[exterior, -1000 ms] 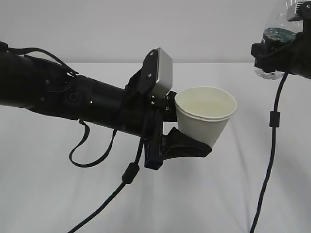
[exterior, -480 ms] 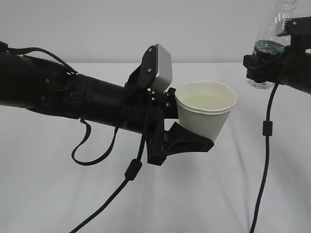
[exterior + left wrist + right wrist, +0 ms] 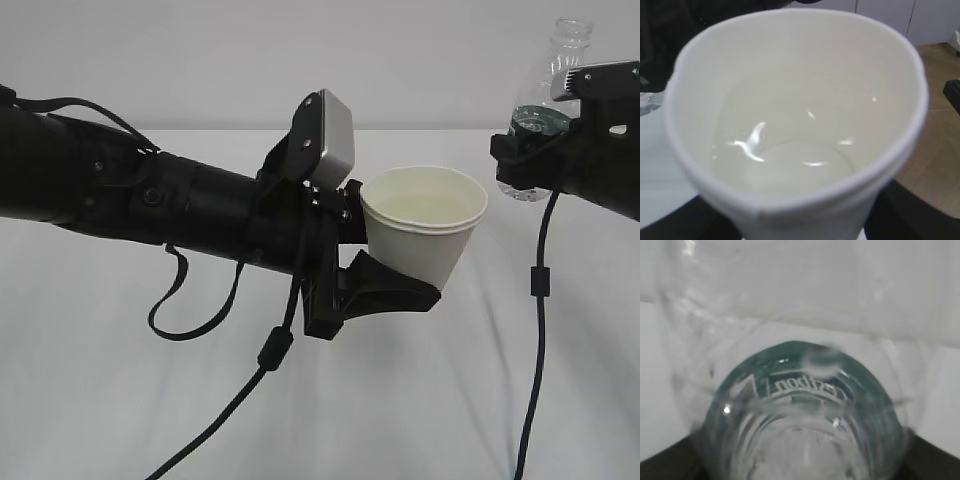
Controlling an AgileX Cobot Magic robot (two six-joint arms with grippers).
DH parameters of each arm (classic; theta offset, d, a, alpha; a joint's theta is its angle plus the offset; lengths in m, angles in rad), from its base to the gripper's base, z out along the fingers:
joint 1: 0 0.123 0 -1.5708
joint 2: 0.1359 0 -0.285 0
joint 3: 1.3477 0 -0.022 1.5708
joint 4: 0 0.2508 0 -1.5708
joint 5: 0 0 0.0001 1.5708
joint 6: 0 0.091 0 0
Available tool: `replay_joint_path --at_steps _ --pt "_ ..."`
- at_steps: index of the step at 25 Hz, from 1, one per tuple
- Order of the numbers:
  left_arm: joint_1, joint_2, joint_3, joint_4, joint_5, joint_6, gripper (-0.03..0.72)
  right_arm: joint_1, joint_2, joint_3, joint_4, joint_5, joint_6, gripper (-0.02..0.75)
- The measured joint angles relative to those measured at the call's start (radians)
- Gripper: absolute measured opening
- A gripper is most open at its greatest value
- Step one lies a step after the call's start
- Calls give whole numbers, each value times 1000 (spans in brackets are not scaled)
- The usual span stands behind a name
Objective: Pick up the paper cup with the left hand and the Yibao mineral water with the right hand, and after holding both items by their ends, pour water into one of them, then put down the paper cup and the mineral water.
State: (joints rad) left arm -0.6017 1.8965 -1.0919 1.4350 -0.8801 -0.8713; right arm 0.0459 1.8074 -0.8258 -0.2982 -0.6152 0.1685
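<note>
White cloth-covered table [image 3: 420,400], pale wall behind. Left gripper [image 3: 385,265] clamps the paper cup [image 3: 424,232] upright above the table, water pooled inside. Right gripper [image 3: 520,160] clasps the water bottle [image 3: 545,90] at its lower end; since a second ago it has been lowered, neck up, right of the cup.

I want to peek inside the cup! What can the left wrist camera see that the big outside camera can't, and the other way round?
Only the left wrist view shows the shiny water pooled at the bottom of the paper cup. Only the exterior view shows the Yibao mineral water held up on the right by the right hand, neck upward, and the left hand with its jaws gripping the cup's lower part above the white table. Both show the cup's white rim and pale inside.
</note>
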Motion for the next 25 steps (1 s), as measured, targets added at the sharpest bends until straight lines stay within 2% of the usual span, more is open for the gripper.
replay_joint_path --at_steps 25 --pt "0 0 0 0 0 0 445 0 173 -28 72 -127 -87 465"
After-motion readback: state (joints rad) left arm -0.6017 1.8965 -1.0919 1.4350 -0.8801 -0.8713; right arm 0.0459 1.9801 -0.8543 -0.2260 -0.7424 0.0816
